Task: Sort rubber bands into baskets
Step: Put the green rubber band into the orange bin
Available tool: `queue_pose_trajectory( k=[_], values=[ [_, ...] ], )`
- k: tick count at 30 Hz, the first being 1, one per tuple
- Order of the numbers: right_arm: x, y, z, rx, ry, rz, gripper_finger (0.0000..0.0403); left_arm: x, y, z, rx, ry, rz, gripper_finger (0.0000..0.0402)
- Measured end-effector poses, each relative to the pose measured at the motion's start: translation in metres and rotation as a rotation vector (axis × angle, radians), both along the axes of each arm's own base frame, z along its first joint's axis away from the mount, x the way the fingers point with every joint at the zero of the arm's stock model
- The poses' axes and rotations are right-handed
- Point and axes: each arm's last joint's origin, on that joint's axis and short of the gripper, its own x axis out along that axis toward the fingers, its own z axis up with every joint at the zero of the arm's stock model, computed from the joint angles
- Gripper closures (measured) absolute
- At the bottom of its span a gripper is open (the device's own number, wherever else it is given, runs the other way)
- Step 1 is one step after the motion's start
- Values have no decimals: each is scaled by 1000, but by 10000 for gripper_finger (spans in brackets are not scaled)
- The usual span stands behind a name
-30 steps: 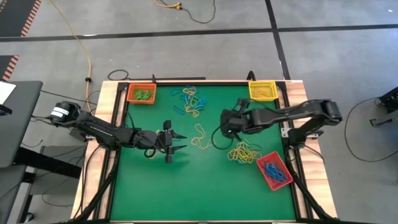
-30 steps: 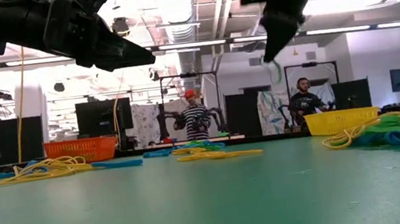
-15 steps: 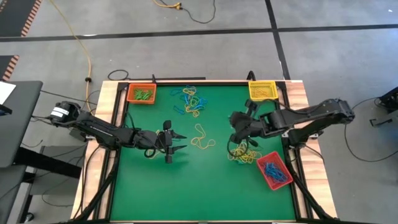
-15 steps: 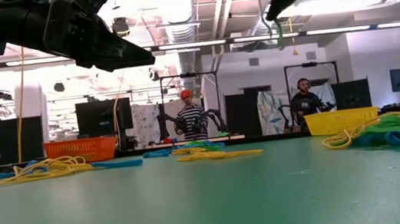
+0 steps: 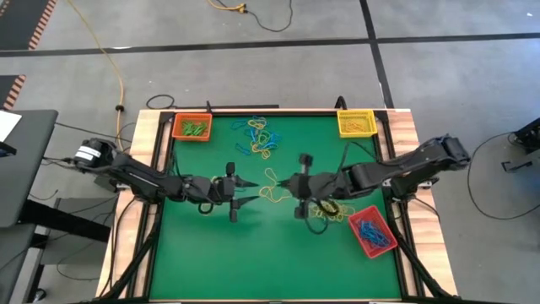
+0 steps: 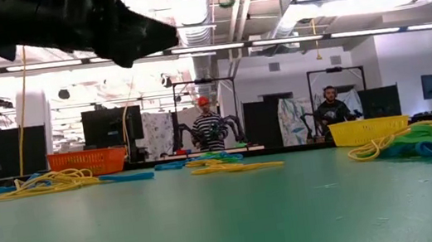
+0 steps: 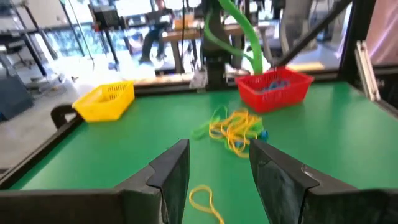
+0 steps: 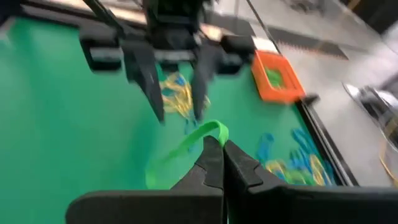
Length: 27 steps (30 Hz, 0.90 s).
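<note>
My right gripper [image 5: 288, 184] hangs over the table's middle, pointing at the left arm, shut on a green rubber band [image 8: 198, 138]. The left wrist view also shows this band [image 7: 244, 32]. My left gripper [image 5: 246, 191] faces it, open and holding nothing. A lone yellow band [image 5: 272, 187] lies flat on the table between them. One pile of rubber bands [image 5: 329, 208] lies by the red basket [image 5: 371, 232], another pile [image 5: 260, 137] lies near the far edge. The orange basket [image 5: 192, 127] stands at the far left corner and the yellow basket [image 5: 356, 123] at the far right corner. My right gripper pinches the green band between its two fingertips [image 8: 214, 152]. The fingers come from the table's right, slanting a little downward. The band is lifted clear of the table: a loop [image 8: 211, 130] stands out beyond the fingertips and the rest trails slack below them.
The orange basket holds green bands, the yellow basket yellow ones, the red basket blue ones. A raised black frame [image 5: 160, 169] runs round the green table. People [image 6: 207, 126] stand in the room far beyond the table.
My right gripper has risen with the green band from the pile near the red basket. It has tipped from pointing steeply down to nearly level and swung toward the table's left, up to the left gripper. The band now hangs clear of the table.
</note>
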Motion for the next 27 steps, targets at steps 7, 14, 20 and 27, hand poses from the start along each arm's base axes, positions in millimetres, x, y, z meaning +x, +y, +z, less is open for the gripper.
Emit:
queue_pose_trajectory(
  k=[7, 14, 20, 27],
  values=[
    [14, -7, -16, 3, 41, 8, 385, 11, -2, -5, -17, -60, -4, 244],
    [19, -5, -19, -2, 22, 21, 385, 16, 5, -6, -99, -104, 2, 244],
    [20, -5, -18, -4, 10, 24, 385, 18, 11, -5, -195, -109, -103, 244],
    [21, -6, -16, 6, -3, 38, 385, 23, 7, 1, -223, -110, -209, 244]
  ],
)
